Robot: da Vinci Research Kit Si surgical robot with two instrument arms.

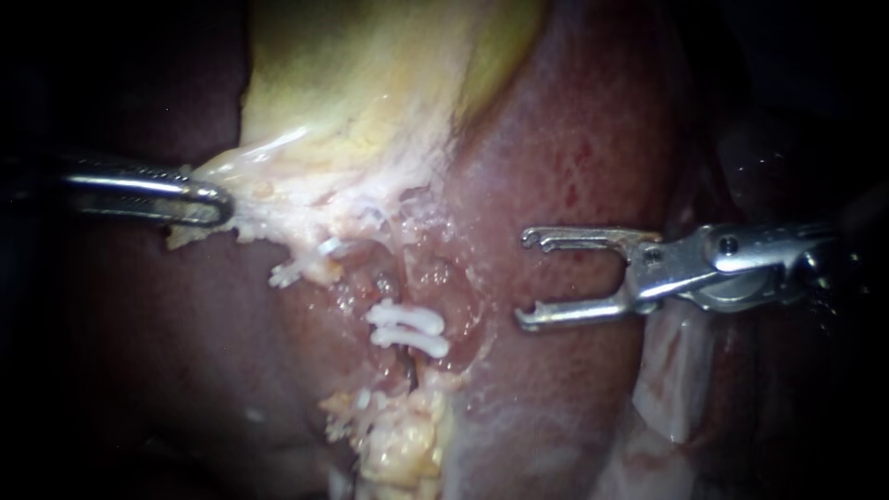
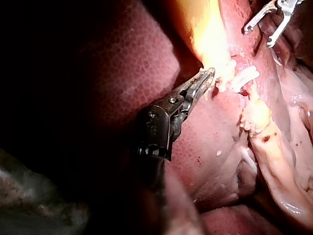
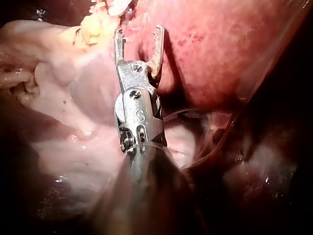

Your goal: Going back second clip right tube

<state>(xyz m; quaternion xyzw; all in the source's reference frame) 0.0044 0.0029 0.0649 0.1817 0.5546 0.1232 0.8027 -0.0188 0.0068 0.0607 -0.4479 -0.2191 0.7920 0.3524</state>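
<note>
Two white clips (image 1: 408, 329) lie side by side across a tube in the dissected bed below the yellow gallbladder (image 1: 370, 83); they also show as clips (image 2: 244, 78) in the left wrist view. My right instrument (image 1: 526, 278) comes in from the right over the liver (image 1: 574, 139), well to the right of the clips. Its jaws are wide open and hold nothing, which the right wrist view confirms for the right instrument (image 3: 139, 33). My left instrument (image 1: 220, 206) is shut on the pale edge tissue of the gallbladder, with the left instrument (image 2: 209, 76) well up and to the left of the clips.
A small white fragment (image 1: 289, 273) hangs from the pale tissue left of the clips. Yellow fatty tissue (image 1: 398, 435) lies below them. Pale folded tissue (image 1: 676, 380) sits under the right instrument's shaft. My right instrument (image 2: 266, 22) shows beyond the clips in the left wrist view.
</note>
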